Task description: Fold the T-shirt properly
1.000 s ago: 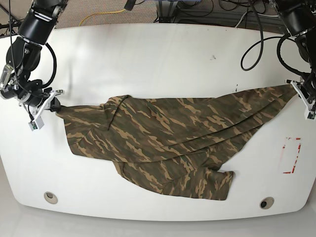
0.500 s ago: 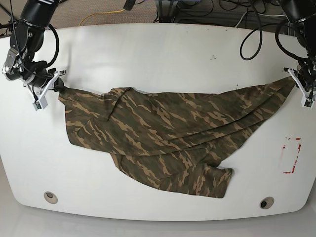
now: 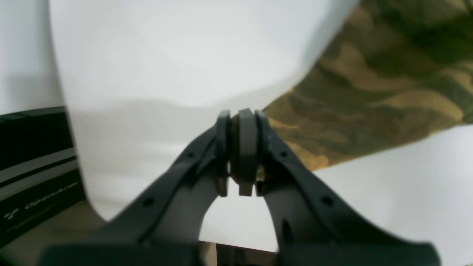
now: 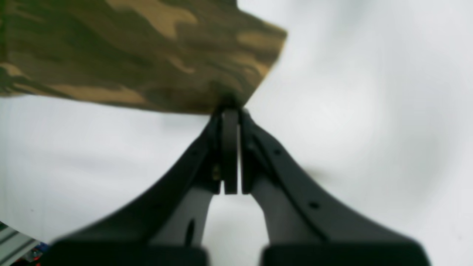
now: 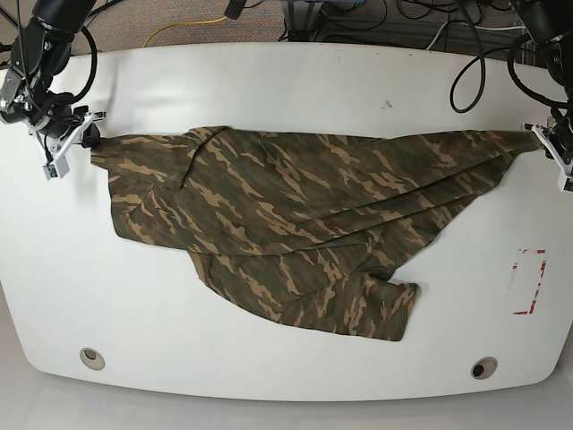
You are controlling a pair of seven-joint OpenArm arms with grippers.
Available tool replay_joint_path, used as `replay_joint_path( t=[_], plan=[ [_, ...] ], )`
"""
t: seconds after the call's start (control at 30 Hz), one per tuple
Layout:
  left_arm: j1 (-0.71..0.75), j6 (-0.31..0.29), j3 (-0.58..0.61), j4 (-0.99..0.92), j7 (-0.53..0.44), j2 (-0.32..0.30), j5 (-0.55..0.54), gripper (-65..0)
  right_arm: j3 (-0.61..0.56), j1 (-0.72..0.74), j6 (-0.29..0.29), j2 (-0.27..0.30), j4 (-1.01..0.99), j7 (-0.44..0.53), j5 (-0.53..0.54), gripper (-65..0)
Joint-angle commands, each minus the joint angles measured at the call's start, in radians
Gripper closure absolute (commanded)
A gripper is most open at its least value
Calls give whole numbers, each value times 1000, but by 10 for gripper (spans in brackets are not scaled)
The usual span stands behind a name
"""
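camouflage t-shirt stretched between two clenched pincers

the t-shirt point(image 5: 286, 215) is lying spread across the middle of the white counter point(image 5: 269, 90), running almost its whole width. its far edge is pulling into a nearly straight line from left to right, while the near part is sagging toward the near edge and ending in a bunched sleeve near the centre-right.

the right pincer point(image 5: 79, 136), at the scene's far left, is clamping down on the shirt's left corner; the right wrist view is showing its jaws pressed together on the cloth edge point(image 4: 229, 103).

the left pincer point(image 5: 548, 143), at the scene's far right edge, is gripping the shirt's right corner; the left wrist view is showing its jaws pinched tight on fabric point(image 3: 242, 147).

a red-marked rectangle point(image 5: 528, 282) is sitting on the counter at the near right, apart from the shirt.
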Motion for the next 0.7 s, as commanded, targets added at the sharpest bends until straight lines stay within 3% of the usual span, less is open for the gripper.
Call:
replay_joint_path(
  t=[0.0, 0.07, 0.2, 0.27, 0.4, 0.47, 0.67],
  plan=[
    [-8, -2, -2, 13, -7, -25, 1, 0, 7, 0, 6, 22, 18, 21, 19, 0],
    [-8, -2, -2, 18, -7, -23, 1, 0, 9, -6, 6, 21, 20, 18, 25, -36],
    [-9, -2, -3, 13, -7, -22, 1, 0, 9, -3, 6, 21, 53, 16, 25, -198],
    [-8, -2, -3, 13, -7, -22, 1, 0, 9, -3, 5, 18, 101, 16, 25, -309],
    [-8, -2, -3, 15, -7, -20, 1, 0, 11, 25, 3, 5, 155, 16, 25, -441],
    [-8, -2, -3, 15, -8, -19, 1, 0, 11, 71, 2, -15, 156, 16, 14, -476],
    [-9, -2, -3, 21, -7, -14, 1, 0, -65, 249, 0, -27, 46, 16, 14, -465]
  ],
)
